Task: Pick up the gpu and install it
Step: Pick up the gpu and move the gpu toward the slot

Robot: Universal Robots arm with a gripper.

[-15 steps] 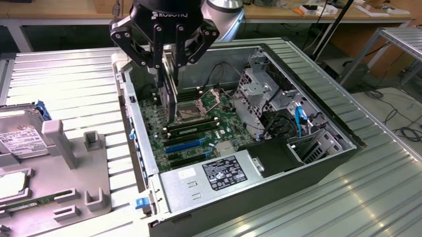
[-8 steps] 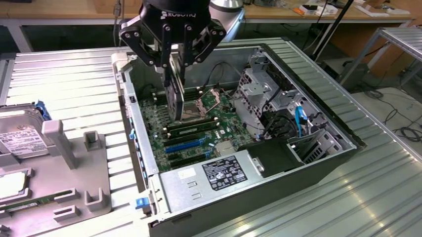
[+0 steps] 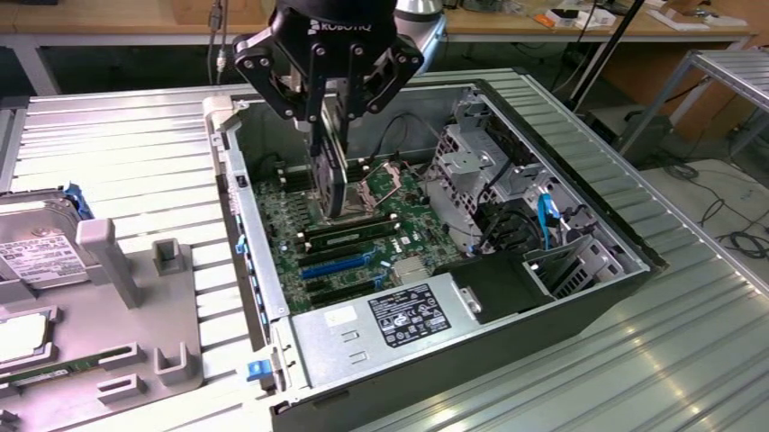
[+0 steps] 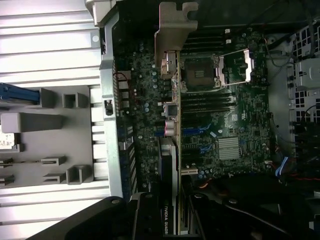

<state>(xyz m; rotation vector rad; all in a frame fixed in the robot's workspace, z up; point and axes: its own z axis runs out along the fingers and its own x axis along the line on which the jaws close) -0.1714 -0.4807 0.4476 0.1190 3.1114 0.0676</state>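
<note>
Count of items. One bench [image 3: 121, 135]; one open computer case [image 3: 625, 243] on it. Inside the case: one motherboard [image 3: 283, 225], one power supply [image 3: 384, 319], one processor socket [image 4: 200, 72], one finned heatsink [image 4: 229, 148]. One hand [image 3: 327, 121]; one gpu [image 3: 331, 180]. Toward the bench edge at the exterior view's left: one grey fixture tray [image 3: 144, 306], one hard drive [image 3: 36, 247], one memory stick [image 3: 60, 369].

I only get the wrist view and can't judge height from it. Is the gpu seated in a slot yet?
Observer: It seems not. The gpu hangs upright in the hand, its lower edge near the processor socket, away from the blue slots.
Operator: Which way do those slots lie from it?
Observer: Toward the power supply, lower in the exterior view.
</note>
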